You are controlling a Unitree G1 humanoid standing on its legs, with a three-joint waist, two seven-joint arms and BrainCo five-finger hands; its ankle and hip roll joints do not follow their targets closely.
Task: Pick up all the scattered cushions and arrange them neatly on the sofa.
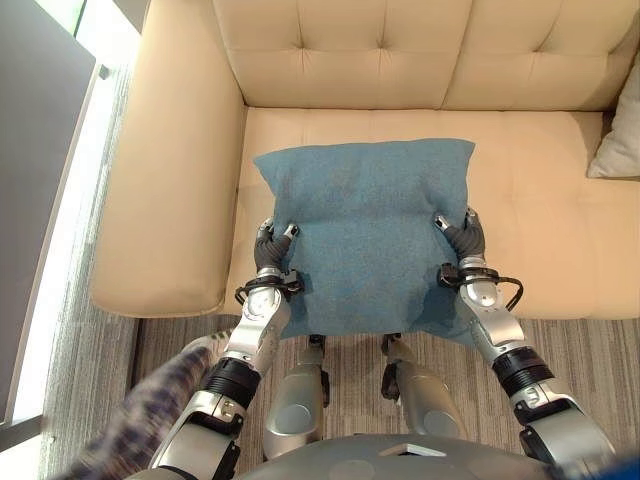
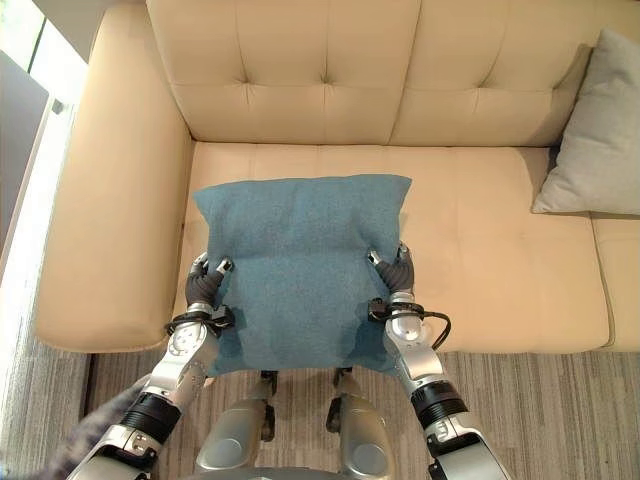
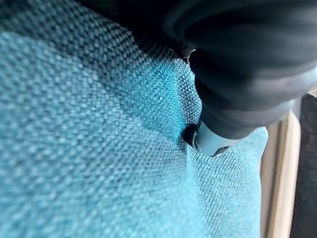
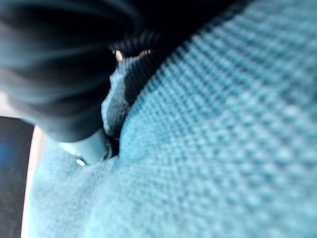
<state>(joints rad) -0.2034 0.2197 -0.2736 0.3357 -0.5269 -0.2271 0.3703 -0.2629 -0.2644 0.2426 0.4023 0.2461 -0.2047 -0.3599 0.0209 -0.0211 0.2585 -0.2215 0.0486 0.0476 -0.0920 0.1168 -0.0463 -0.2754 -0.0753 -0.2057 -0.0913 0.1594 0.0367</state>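
Gripping blue cushion between left hand; right hand | over sofa

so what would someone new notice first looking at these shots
Most striking is the blue cushion, held over the front of the beige sofa seat. The left hand and right hand pinch its two side edges, fingers curled into the cloth. A grey cushion leans against the sofa back, off to the robot's right.

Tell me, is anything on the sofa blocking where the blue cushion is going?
Nothing visible. Both hands, left hand and right hand, grip the blue cushion over bare sofa seat. The grey cushion sits far off at the right end.
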